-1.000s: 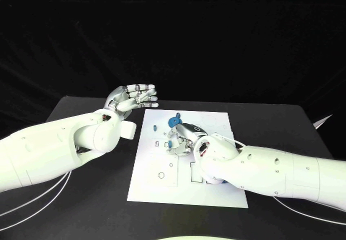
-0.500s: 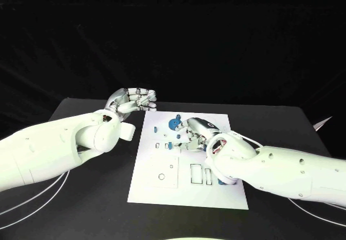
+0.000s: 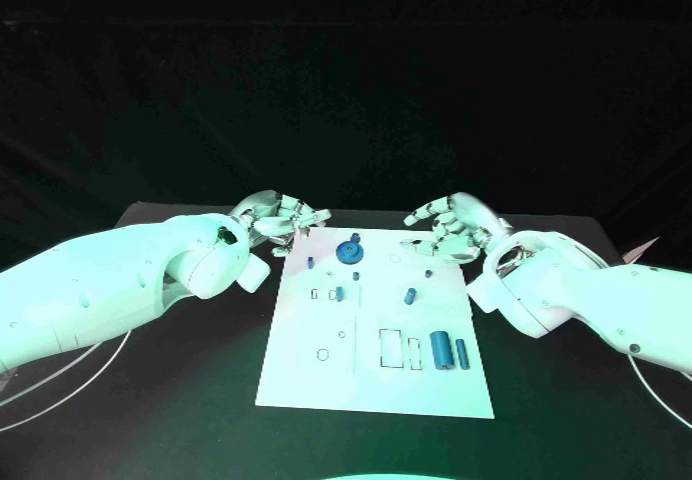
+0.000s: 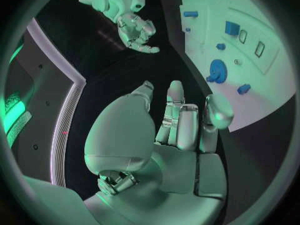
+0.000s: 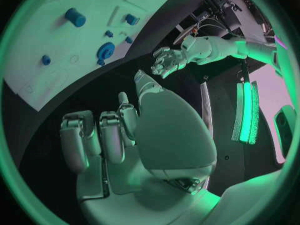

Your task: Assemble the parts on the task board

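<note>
The white task board (image 3: 310,380) lies in the middle of the table. A blue gear-like part (image 3: 351,250) stands near its far end, with small blue pegs (image 3: 411,295) around the middle and two blue cylinders (image 3: 450,352) by slots at the near right. My left hand (image 3: 283,218) hovers at the board's far left corner, fingers loosely bent, holding nothing. My right hand (image 3: 450,226) hovers at the far right corner, also empty. The left wrist view shows my left hand (image 4: 181,130), the right hand (image 4: 139,30) and the gear (image 4: 217,70); the right wrist view shows my right hand (image 5: 119,135) and the left hand (image 5: 167,61).
The black table (image 3: 173,400) extends on both sides of the board. Rectangular slots (image 3: 389,347) and a small round hole (image 3: 322,353) mark the board's near half. My white forearms reach in over the table from the left and right sides.
My right hand has lifted off the middle of the board and drawn back to its far right corner, uncovering the pegs and cylinders. My left hand has shifted slightly toward the board.
</note>
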